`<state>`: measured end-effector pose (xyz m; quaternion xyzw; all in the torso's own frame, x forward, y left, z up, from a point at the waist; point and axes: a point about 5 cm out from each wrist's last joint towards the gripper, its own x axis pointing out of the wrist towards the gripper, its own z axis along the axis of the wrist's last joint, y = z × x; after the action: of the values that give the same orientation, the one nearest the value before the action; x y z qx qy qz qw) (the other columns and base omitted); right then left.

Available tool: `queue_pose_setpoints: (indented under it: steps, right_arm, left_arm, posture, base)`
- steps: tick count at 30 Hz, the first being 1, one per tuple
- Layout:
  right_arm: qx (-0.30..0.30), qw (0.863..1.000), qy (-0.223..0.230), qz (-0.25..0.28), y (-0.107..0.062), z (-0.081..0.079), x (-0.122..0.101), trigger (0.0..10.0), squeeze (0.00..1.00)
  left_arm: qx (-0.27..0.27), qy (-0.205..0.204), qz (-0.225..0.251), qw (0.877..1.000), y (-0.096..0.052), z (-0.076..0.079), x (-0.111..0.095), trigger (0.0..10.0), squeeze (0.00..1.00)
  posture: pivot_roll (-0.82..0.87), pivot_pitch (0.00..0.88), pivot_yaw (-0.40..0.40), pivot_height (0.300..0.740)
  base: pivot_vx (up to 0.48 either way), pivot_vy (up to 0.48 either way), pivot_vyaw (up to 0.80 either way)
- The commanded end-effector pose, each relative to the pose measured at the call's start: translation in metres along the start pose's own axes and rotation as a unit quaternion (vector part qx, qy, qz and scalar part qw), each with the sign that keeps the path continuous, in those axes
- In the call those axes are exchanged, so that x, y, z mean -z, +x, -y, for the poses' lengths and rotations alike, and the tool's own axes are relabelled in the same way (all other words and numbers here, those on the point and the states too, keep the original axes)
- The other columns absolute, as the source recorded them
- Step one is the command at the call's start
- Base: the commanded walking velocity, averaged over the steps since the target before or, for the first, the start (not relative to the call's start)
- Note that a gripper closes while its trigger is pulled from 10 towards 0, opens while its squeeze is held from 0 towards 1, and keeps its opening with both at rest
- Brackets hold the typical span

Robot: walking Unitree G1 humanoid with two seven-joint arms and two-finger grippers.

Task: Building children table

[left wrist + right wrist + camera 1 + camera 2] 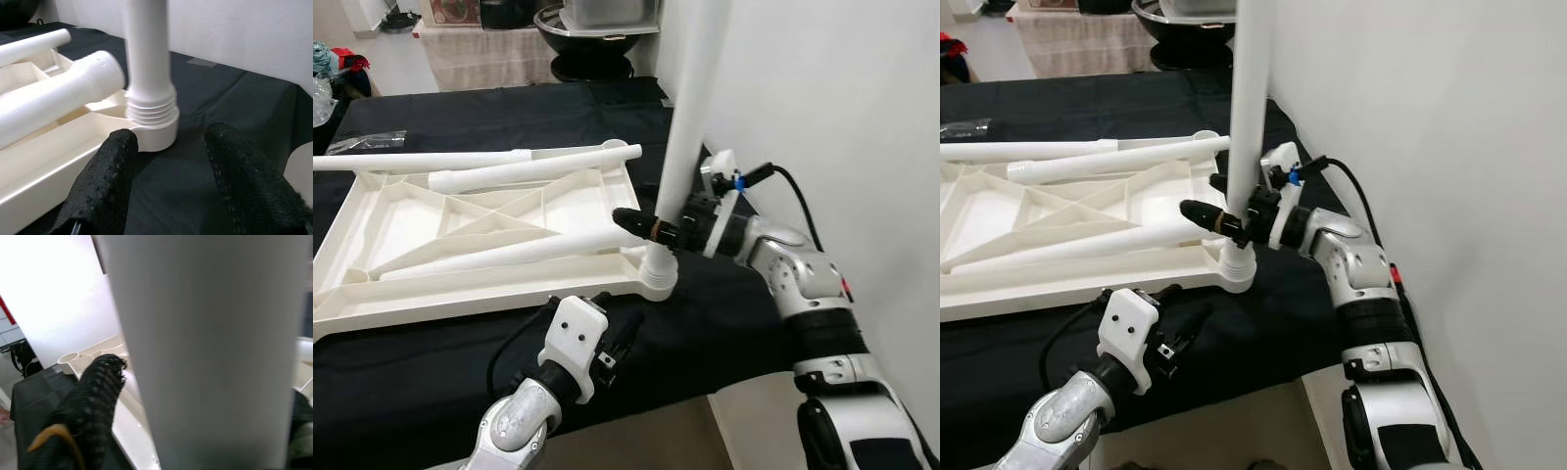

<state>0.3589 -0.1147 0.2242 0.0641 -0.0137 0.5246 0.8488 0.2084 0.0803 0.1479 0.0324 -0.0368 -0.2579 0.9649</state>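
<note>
A white plastic tabletop lies upside down on a black cloth. One white leg stands upright in the threaded socket at its near right corner. My right gripper is open around this leg just above the socket; its black fingers are either side of the leg. My left gripper hovers low over the cloth in front of the socket, open, its fingers either side of the socket without touching it. Three loose legs lie across the tabletop.
A white wall rises close behind the upright leg on the right. The black cloth's front edge runs on the near side of my left gripper. A dark bowl stands at the back. A clear plastic bag lies far left.
</note>
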Motion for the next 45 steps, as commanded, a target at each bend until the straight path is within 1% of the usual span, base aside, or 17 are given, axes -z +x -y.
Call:
queue_pose_setpoints:
  steps: [1, 13, 17, 19, 20, 22, 24, 27, 29, 30, 31, 35, 36, 37, 38, 39, 45]
  right_arm:
    - [-0.007, 1.0, -0.008, 0.003, 0.009, -0.002, -0.001, 0.0, 0.0]
    - [0.126, 0.992, -0.028, -0.014, 0.003, 0.013, 0.014, 0.0, 0.0]
    - [0.349, 0.936, -0.017, -0.035, -0.011, 0.038, 0.019, 0.0, 0.0]
    - [0.49, 0.87, -0.028, -0.038, -0.028, 0.046, 0.02, 0.0, 0.0]
    - [0.49, 0.87, -0.028, -0.038, -0.028, 0.046, 0.02, 0.0, 0.0]
    - [0.566, 0.823, -0.041, -0.03, -0.035, 0.042, 0.019, 0.0, 0.0]
    - [0.566, 0.823, -0.041, -0.03, -0.035, 0.042, 0.019, 0.0, 0.0]
    - [0.613, 0.789, -0.032, -0.009, -0.032, 0.031, 0.018, 0.0, 0.0]
    - [0.613, 0.789, -0.032, -0.009, -0.032, 0.031, 0.018, 0.0, 0.0]
    - [0.628, 0.778, -0.018, 0.004, -0.025, 0.023, 0.021, 8.7, 0.0]
    - [0.616, 0.788, -0.01, 0.011, -0.015, 0.016, 0.023, 10.0, 0.0]
    - [0.601, 0.799, -0.006, 0.017, -0.007, 0.011, 0.024, 10.0, 0.0]
    - [0.576, 0.817, -0.004, 0.019, 0.001, 0.008, 0.026, 10.0, 1.0]
    - [0.576, 0.817, -0.004, 0.019, 0.001, 0.008, 0.026, 10.0, 1.0]
    - [0.552, 0.833, -0.019, 0.019, 0.003, 0.008, 0.025, 10.0, 0.36]
    - [0.53, 0.848, -0.014, 0.021, 0.005, 0.009, 0.024, 10.0, 0.0]
    - [0.477, 0.878, -0.005, 0.044, -0.021, 0.033, 0.005, 10.0, 0.0]
  left_arm:
    - [0.0, 0.001, -0.005, 1.0, -0.001, 0.001, 0.002, 10.0, 0.0]
    - [0.002, 0.003, -0.006, 1.0, -0.002, 0.003, 0.003, 10.0, 0.0]
    - [-0.001, 0.005, -0.004, 1.0, -0.003, 0.001, 0.003, 10.0, 0.0]
    - [-0.002, 0.004, -0.006, 1.0, -0.003, 0.001, 0.004, 10.0, 0.0]
    - [-0.002, 0.004, -0.006, 1.0, -0.003, 0.001, 0.004, 10.0, 0.0]
    - [-0.002, 0.004, -0.008, 1.0, -0.003, 0.002, 0.005, 10.0, 0.0]
    - [-0.002, 0.004, -0.008, 1.0, -0.003, 0.002, 0.005, 10.0, 0.0]
    - [-0.002, 0.005, -0.008, 1.0, -0.002, 0.002, 0.005, 10.0, 0.0]
    - [-0.002, 0.005, -0.008, 1.0, -0.002, 0.002, 0.005, 10.0, 0.0]
    - [-0.002, 0.004, -0.009, 1.0, -0.002, 0.002, 0.005, 10.0, 0.0]
    - [-0.002, 0.004, -0.009, 1.0, -0.001, 0.002, 0.005, 10.0, 0.0]
    - [-0.002, 0.004, -0.01, 1.0, -0.001, 0.002, 0.005, 10.0, 0.0]
    - [-0.002, 0.003, -0.01, 1.0, -0.002, 0.002, 0.006, 10.0, 0.0]
    - [-0.002, 0.003, -0.01, 1.0, -0.002, 0.002, 0.006, 10.0, 0.0]
    - [-0.002, 0.003, -0.01, 1.0, -0.002, 0.003, 0.005, 10.0, 0.0]
    - [-0.002, 0.003, -0.01, 1.0, -0.002, 0.003, 0.005, 10.0, 0.0]
    - [-0.002, 0.002, -0.008, 1.0, -0.002, 0.002, 0.005, 10.0, 0.0]
  posture:
    - [0.04, 0.065, -0.063, 0.74]
    - [0.03, 0.053, -0.06, 0.74]
    - [0.03, 0.047, -0.063, 0.74]
    - [0.03, 0.045, -0.058, 0.74]
    - [0.03, 0.045, -0.058, 0.74]
    - [0.03, 0.042, -0.061, 0.74]
    - [0.03, 0.042, -0.061, 0.74]
    - [0.03, 0.045, -0.057, 0.74]
    - [0.03, 0.045, -0.057, 0.74]
    - [0.03, 0.047, -0.061, 0.74]
    - [0.03, 0.052, -0.065, 0.74]
    - [0.03, 0.052, -0.065, 0.74]
    - [0.03, 0.053, -0.066, 0.74]
    - [0.03, 0.053, -0.066, 0.74]
    - [0.03, 0.056, -0.07, 0.74]
    - [0.03, 0.056, -0.07, 0.74]
    - [0.03, 0.062, -0.069, 0.74]
  base:
    - [0.0, 0.0, 0.0]
    - [0.0, 0.0, 0.0]
    - [0.0, 0.0, 0.0]
    - [0.0, 0.0, 0.0]
    - [0.0, 0.0, 0.0]
    - [0.0, 0.0, 0.0]
    - [0.0, 0.0, 0.0]
    - [0.0, 0.0, 0.0]
    - [0.0, 0.0, 0.0]
    - [0.0, 0.0, 0.0]
    - [0.0, 0.0, 0.0]
    - [0.0, 0.0, 0.0]
    - [0.0, 0.0, 0.0]
    - [0.0, 0.0, 0.0]
    - [0.0, 0.0, 0.0]
    - [0.0, 0.0, 0.0]
    - [0.0, 0.0, 0.0]
